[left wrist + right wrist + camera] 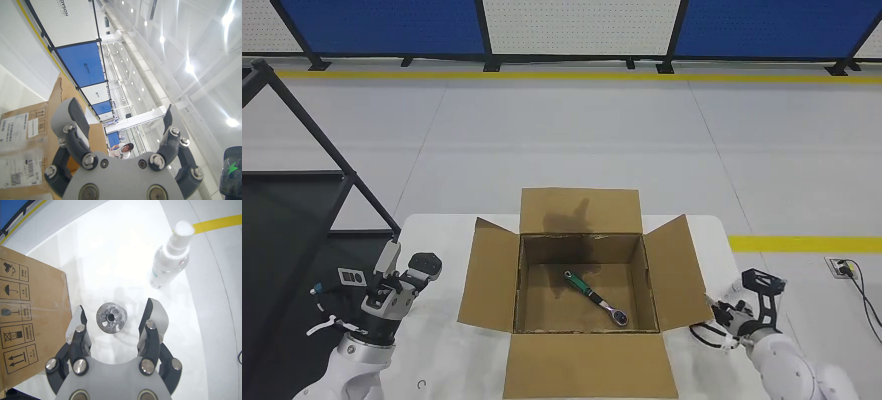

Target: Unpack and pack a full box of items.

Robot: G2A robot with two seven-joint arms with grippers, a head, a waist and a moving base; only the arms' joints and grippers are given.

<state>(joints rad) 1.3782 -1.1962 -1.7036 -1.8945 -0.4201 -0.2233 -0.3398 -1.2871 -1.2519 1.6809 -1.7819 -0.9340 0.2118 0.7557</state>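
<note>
One open brown cardboard box [492,275] on white desk [447,345], green-handled ratchet wrench [595,298] inside. Left end effector [122,111], box's 9 o'clock: released, empty. Right end effector [115,308], 3 o'clock: released, over grey metal hub [111,321].

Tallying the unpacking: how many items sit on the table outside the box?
2, both beside the box: a metal hub under the open right end effector, and a spray bottle nearby. More may be hidden.

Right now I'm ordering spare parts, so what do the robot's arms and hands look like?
The left hand and right hand match: pale grey metal palm plate, black linkages with silver screws, two grey fingers with black textured pads. The arms are white-shelled, black near the wrists.
</note>
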